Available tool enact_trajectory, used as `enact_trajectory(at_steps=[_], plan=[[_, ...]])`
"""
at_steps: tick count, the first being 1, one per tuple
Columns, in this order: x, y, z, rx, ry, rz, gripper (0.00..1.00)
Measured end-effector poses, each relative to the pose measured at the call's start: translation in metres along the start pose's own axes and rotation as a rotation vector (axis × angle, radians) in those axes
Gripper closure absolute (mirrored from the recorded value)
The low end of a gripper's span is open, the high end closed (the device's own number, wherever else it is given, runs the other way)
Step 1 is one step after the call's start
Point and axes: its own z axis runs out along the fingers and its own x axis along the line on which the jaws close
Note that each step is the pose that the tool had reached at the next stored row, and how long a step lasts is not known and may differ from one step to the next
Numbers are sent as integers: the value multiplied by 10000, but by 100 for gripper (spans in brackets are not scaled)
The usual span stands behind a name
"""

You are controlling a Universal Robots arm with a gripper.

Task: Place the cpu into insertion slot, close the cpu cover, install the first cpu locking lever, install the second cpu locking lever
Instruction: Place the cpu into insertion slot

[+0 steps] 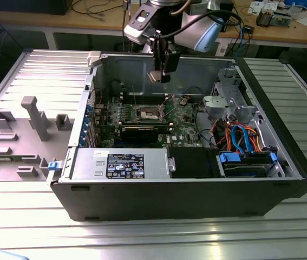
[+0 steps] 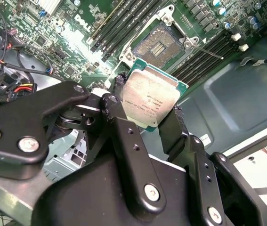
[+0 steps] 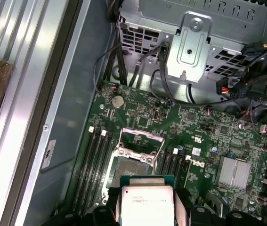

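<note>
The black two-fingered claw (image 2: 147,101) was clamped on the cpu (image 2: 153,96), a small flat square chip with a dull silver-grey metal top and a green rim. One finger pressed on each of two opposite edges, and the chip's face was left bare.

In the exterior view the claw (image 1: 161,69) hung with the chip over the open black computer case (image 1: 196,195), which lay on its side on the ribbed grey metal worktop (image 1: 283,227). It was well clear of the green circuit board (image 1: 185,116). The insertion slot (image 1: 148,112), a small square socket with a dark centre and silvery metal rim, lay toward six o'clock from the claw, a touch toward seven. So the chip was off the board and apart from the slot, not yet over its centre.

Both wrist views showed the slot (image 3: 132,168) bare just past the chip's leading edge, between banks of long narrow black memory slots (image 3: 93,155). The cpu cover (image 3: 140,139), a thin square silvery frame plate with a cut-out centre, stood tipped up at the slot's far side. The chip is square, so no long axis counted. Its edges looked roughly in line with the slot's rim, though a slight twist could not be ruled out.
</note>
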Motion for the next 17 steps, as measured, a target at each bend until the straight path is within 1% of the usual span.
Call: enact_trajectory(at_steps=[7,8,11,17], plan=[[1,-2,5,8,-17,353,46],[1,-2,5,10,-21,431,46],[1,-3,9,20,-41,842,46],[1,-3,14,31,-63,1283,46]])
